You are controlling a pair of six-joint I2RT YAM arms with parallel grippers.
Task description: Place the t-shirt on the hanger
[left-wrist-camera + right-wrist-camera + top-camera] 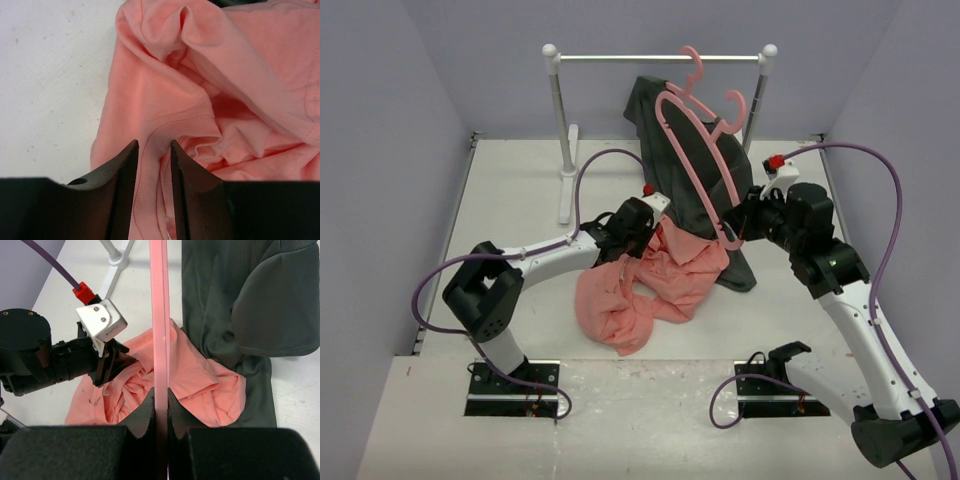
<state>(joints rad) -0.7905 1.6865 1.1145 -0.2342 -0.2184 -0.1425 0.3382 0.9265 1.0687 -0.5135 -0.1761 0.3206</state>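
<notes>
The salmon-pink t-shirt (640, 290) lies crumpled on the table between the arms. My left gripper (642, 240) sits at its upper edge; in the left wrist view (154, 150) the jaws are part open over a fold of the t-shirt (200, 100). My right gripper (738, 228) is shut on the thin pink hanger (692, 160), gripping its bar (160, 315) between the fingers (160, 396). The hanger slants up above the t-shirt (200, 380), its hook pointing towards the rail. The left gripper (112, 367) also shows in the right wrist view.
A dark grey shirt (715, 185) hangs on another pink hanger (692, 62) from the white clothes rail (650, 58) at the back; its hem drapes onto the table behind the t-shirt. The rail's left post (563, 130) stands on the table. Lilac walls close in both sides.
</notes>
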